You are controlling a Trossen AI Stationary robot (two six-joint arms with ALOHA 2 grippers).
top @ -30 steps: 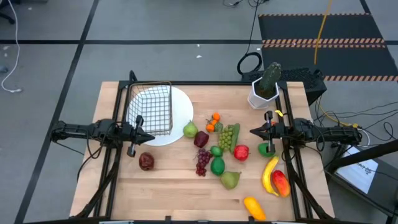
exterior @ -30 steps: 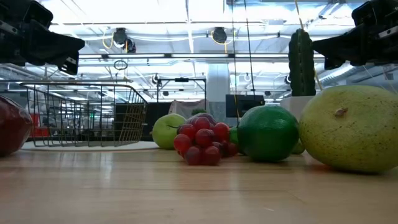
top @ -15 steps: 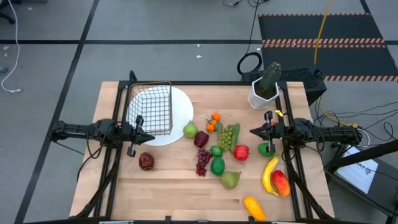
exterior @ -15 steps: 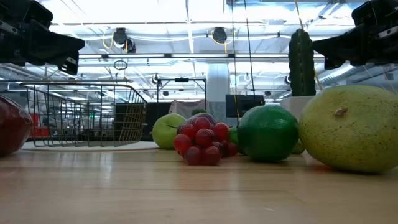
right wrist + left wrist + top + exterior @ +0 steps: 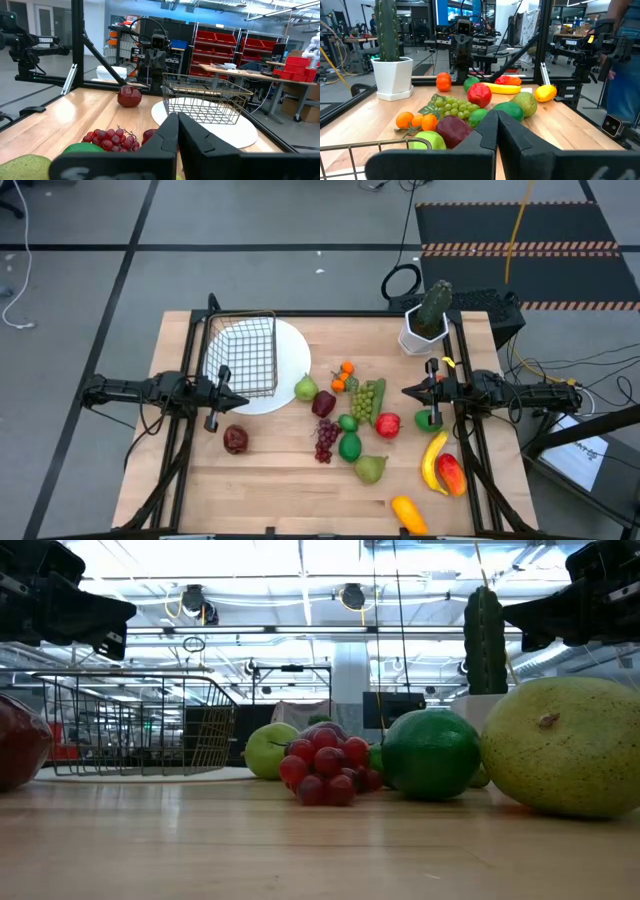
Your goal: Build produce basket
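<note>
High view: basket [image 5: 247, 356] empty, produce [image 5: 349, 446] loose on tabletop; both end effectors [image 5: 240, 402] [image 5: 407, 391] closed, empty. Next: open, grasp fruit.

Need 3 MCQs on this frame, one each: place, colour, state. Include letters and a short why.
1. What is the basket sitting on?
A. bare wood
B. the white plate
C. the floor

2. What colour is the pot that holds the cactus?
A. black
B. red
C. white

3. What is the state of the left claw and right claw?
A. both shut, holding nothing
B. left holds the banana
C. right holds the basket

Answers:
1 B: in the high view the plate's rim shows around the mesh.
2 C: the left wrist view shows a white pot under the cactus.
3 A: in both wrist views the fingers meet with nothing between them, and the produce lies on the table.
</note>
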